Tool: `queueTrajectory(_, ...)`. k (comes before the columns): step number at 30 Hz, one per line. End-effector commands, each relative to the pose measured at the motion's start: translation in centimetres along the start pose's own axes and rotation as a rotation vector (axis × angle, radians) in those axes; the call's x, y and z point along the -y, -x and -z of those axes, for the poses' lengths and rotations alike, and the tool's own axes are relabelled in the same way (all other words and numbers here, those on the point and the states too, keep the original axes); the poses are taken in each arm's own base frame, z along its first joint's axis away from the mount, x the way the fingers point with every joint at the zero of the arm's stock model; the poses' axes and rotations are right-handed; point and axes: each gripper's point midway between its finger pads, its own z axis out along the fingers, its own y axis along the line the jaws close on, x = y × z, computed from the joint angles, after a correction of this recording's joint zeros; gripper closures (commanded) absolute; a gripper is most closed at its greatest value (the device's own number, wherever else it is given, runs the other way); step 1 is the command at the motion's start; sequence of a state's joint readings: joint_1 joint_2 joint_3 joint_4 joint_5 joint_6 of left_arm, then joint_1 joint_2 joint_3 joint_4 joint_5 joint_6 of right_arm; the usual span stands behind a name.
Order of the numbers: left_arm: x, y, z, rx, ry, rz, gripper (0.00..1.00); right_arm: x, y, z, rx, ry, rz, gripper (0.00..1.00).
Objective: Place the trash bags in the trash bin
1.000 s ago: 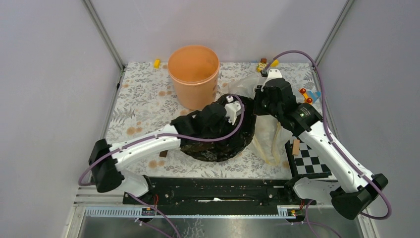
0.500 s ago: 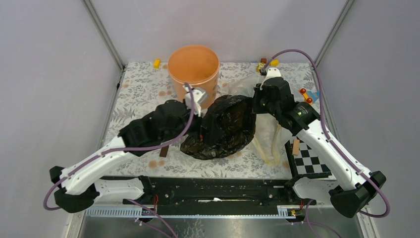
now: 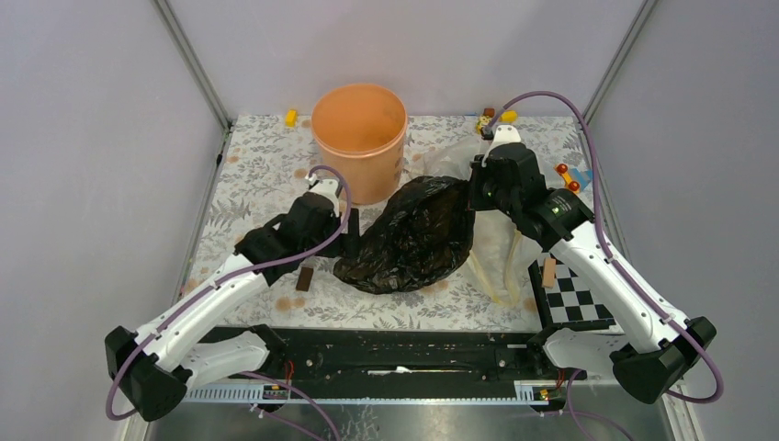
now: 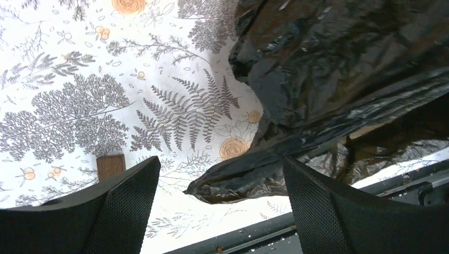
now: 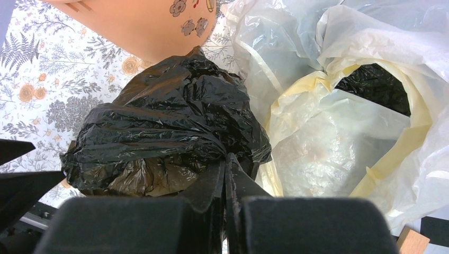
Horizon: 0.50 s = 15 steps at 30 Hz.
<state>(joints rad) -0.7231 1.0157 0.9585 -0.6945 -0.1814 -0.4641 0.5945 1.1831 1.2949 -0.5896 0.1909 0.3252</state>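
The peach-orange trash bin [image 3: 358, 138] stands upright at the back centre; its wall shows in the right wrist view [image 5: 148, 26]. A crumpled black trash bag [image 3: 413, 234] lies in front of it. My right gripper [image 3: 473, 191] is shut on the bag's upper right edge, the fingers pinched together on the black film [image 5: 226, 165]. My left gripper [image 3: 354, 243] is open, well above the table at the bag's left edge. A flat corner of the black bag [image 4: 328, 79] lies between the spread fingers [image 4: 222, 196] without touching them. A white and yellow translucent trash bag [image 3: 496, 253] lies right of the black one [image 5: 339, 132].
A small brown block [image 3: 305, 278] lies on the flowered cloth beside my left arm [image 4: 111, 166]. A checkerboard [image 3: 574, 299] and a wooden block [image 3: 549, 272] sit at front right. Small toys [image 3: 567, 176] lie along the back and right edges.
My left arm has come off the top of the black bag and swung left and down to the bag's left edge. The bag now stands taller toward my right gripper, which stays shut on it.
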Motion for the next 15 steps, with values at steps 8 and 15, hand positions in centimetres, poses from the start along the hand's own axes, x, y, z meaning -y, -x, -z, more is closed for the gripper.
queueTrajectory(8, 0.1, -0.1, 0.7, 0.115, -0.198, 0.227, 0.32, 0.0, 1.7, -0.4, 0.046, -0.012, 0.027, 1.00)
queueTrajectory(15, 0.0, -2.5, 0.6, 0.066, -0.212, 0.280, 0.29, 0.1, 1.7, -0.8, 0.046, -0.019, 0.031, 1.00)
